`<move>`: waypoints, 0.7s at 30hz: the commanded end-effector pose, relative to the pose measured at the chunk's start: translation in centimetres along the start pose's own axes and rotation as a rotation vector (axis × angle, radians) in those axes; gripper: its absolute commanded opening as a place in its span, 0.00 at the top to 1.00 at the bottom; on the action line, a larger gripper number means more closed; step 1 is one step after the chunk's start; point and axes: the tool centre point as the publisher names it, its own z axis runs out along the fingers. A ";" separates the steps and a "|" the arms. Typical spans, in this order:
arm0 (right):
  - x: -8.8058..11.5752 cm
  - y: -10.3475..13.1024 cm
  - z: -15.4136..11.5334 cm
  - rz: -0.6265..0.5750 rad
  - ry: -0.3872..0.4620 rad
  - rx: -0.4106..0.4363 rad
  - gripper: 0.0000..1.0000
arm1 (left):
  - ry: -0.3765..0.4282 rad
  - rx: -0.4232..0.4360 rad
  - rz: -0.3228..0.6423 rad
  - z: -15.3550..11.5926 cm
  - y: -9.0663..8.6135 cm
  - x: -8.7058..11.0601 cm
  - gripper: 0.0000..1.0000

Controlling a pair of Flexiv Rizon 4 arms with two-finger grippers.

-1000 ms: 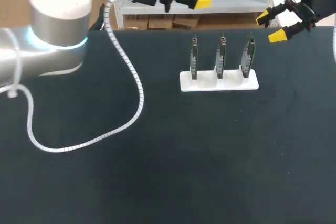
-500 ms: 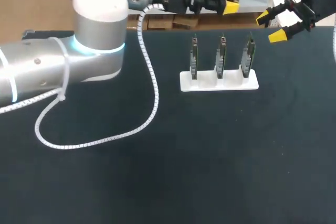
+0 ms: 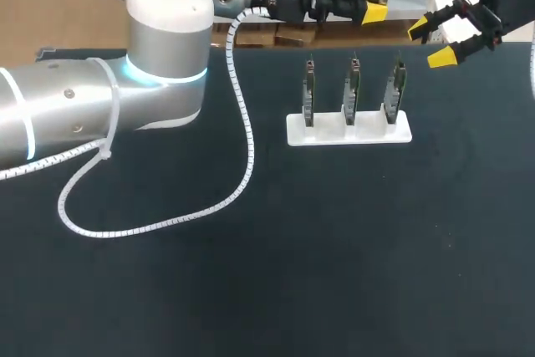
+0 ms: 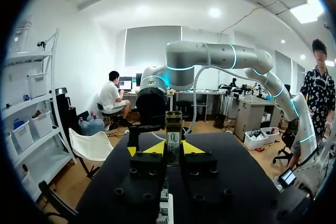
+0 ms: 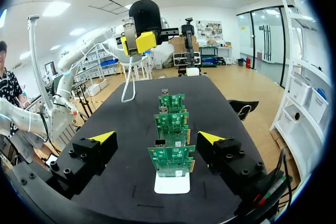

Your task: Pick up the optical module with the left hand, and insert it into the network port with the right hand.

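Black table [image 3: 334,248], matte, seen from above.

Left side: my left arm [image 3: 159,48] comes in high above the table. A white spiral cable [image 3: 242,140] hangs from it in a loop and trails over the surface.

Left gripper [image 3: 368,12] is raised near the far edge, behind the boards. Its fingers are closed on the module [image 4: 173,135], one yellow tip on each side. The module stands upright, with its end sticking out past the tips.

Middle: a white stand [image 3: 349,130] holds three green boards [image 3: 353,89] on edge, in a row and spaced apart. Nothing is touching them.

Right side: right gripper [image 3: 430,43] is near the far right corner, fingers spread wide and holding nothing. From its wrist, the boards line up one behind another, ahead of the open fingers.
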 end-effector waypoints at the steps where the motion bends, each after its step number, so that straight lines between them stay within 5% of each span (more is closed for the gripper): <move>1: 0.0 -0.1 0.0 0.000 0.000 -0.002 0.00 | -0.026 -0.023 0.005 0.8 -0.2 -0.1 1.00; 8: 0.0 -0.1 0.0 0.000 0.000 -0.002 0.00 | -0.078 -0.065 -0.033 2.2 0.0 0.3 1.00; 21: 0.0 -0.1 0.0 0.000 0.000 -0.002 0.00 | -0.063 -0.018 -0.050 4.0 0.2 1.9 1.00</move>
